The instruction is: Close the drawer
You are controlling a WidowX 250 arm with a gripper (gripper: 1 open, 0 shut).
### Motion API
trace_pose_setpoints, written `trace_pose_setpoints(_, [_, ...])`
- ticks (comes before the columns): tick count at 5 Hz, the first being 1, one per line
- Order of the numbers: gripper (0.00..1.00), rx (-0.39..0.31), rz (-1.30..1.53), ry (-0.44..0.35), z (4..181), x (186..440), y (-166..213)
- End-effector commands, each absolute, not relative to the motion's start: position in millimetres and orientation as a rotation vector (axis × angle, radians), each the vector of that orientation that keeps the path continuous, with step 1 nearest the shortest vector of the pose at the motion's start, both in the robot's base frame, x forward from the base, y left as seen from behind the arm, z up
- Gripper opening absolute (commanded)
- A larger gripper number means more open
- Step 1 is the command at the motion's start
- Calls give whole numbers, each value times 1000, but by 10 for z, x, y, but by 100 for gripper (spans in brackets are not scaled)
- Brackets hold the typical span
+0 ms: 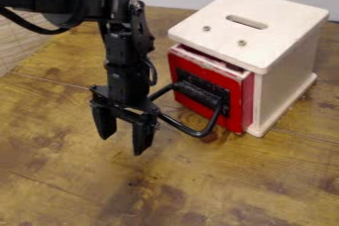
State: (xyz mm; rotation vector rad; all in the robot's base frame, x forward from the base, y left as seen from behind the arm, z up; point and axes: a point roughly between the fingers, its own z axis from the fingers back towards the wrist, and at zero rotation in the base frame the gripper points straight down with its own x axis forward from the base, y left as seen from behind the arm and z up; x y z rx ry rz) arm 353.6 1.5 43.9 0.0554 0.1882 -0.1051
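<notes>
The red-fronted drawer (pixel 180 78) sits in a cream-white box (pixel 272 66) at the right, its front standing slightly out from the box face. Its black loop handle (pixel 199 111) sticks out toward the lower left. My black gripper (pixel 123 135) hangs from the arm (pixel 119 42) just left of the handle, fingers pointing down at the table, jaws apart and empty. The right finger (pixel 143 136) is close beside the handle's left end; contact cannot be told.
The box has a slotted top (pixel 247 20) with two small screws. The worn wooden table (pixel 79 185) stretches in front and to the left. A pale woven surface (pixel 20 34) lies at the far left edge.
</notes>
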Motion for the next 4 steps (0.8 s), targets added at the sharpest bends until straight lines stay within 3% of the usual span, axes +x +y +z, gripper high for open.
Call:
trace_pose_setpoints(1, [100, 66, -91, 87, 778, 3632, 81])
trace_pose_setpoints(4, [100, 65, -86, 78, 800, 3661, 86])
